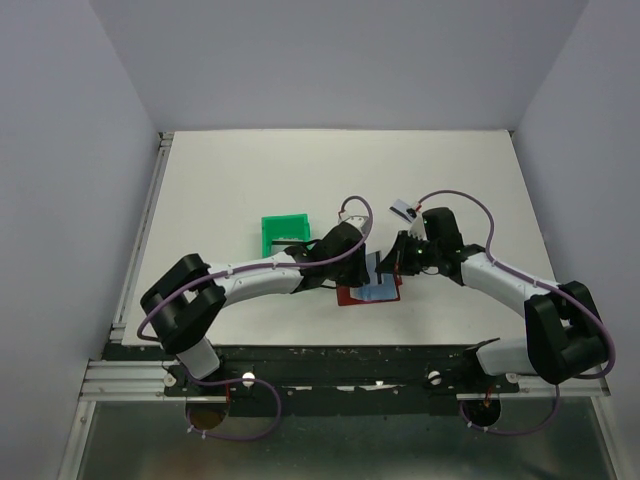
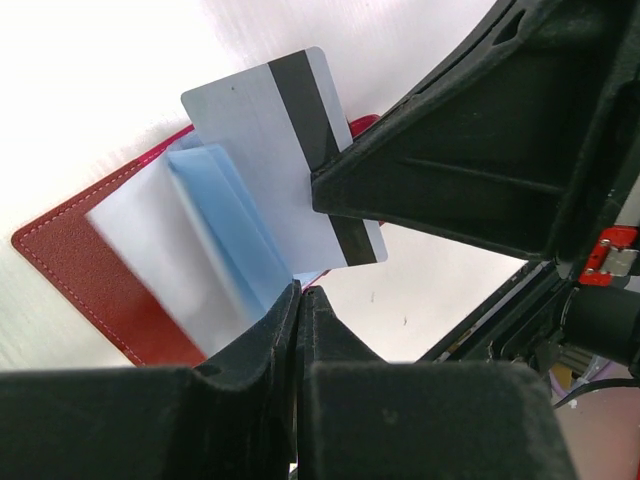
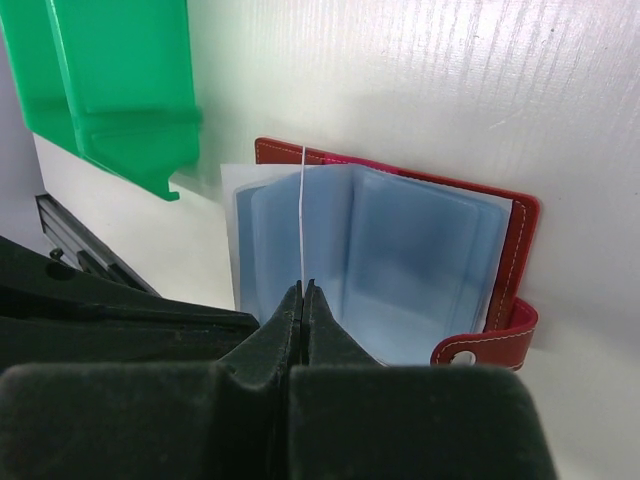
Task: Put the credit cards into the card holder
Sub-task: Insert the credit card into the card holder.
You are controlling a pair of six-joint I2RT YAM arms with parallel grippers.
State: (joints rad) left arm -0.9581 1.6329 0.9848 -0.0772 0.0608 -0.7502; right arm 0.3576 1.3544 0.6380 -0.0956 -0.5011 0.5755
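Note:
The card holder (image 1: 362,296) lies open on the white table, dark red outside (image 2: 70,250) with light blue sleeves (image 3: 400,250) fanned up. My left gripper (image 2: 298,290) is shut on the lower edge of one blue sleeve and holds it raised. In my right gripper (image 3: 303,288), shut, is one credit card (image 2: 270,140), silvery with a dark stripe. That card stands on edge over the sleeves, a thin white line (image 3: 302,200) in the right wrist view. Both grippers meet above the holder, left (image 1: 362,268) and right (image 1: 392,265).
A green plastic tray (image 1: 285,232) stands just behind and left of the holder, close to the left arm; its inside shows in the right wrist view (image 3: 110,90). A metal rail (image 1: 140,240) runs along the table's left edge. Grey walls enclose three sides.

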